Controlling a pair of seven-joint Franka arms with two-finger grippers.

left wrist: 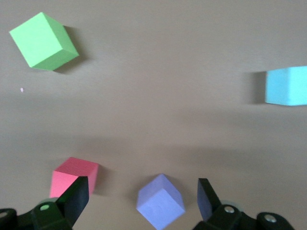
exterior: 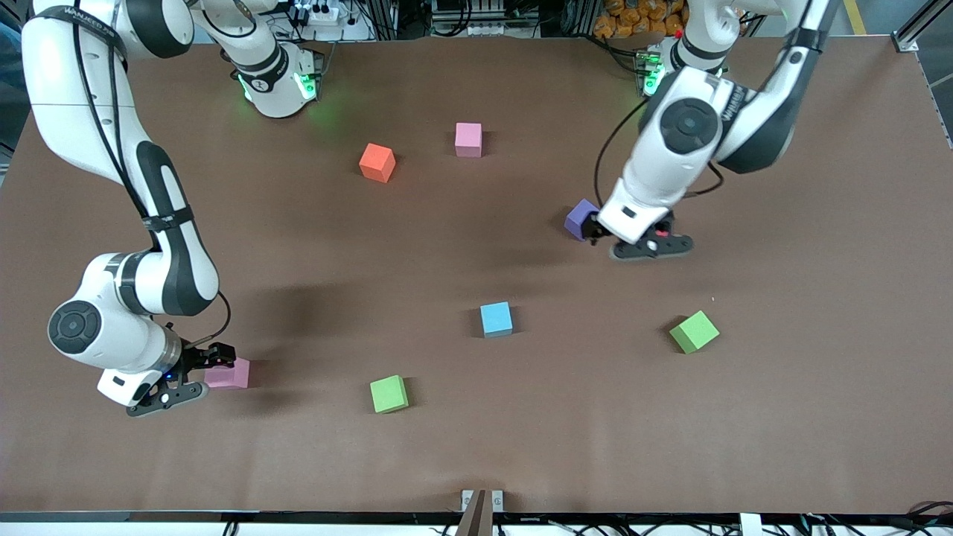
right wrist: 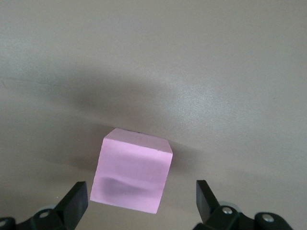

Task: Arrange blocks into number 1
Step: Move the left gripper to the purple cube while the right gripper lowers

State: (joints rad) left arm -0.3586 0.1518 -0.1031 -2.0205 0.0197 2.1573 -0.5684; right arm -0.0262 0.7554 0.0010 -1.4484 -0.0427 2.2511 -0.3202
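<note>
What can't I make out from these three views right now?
- Red foam cube: the left arm hides it in the front view; it shows only in the left wrist view, partly covered by a finger of the open left claw.
- Purple foam cube: half hidden in the front view by the same arm.
- Pink foam cube at the open right claw: partly covered there; contact cannot be told.

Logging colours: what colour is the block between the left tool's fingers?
Purple block; the left wrist view shows it best.
</note>
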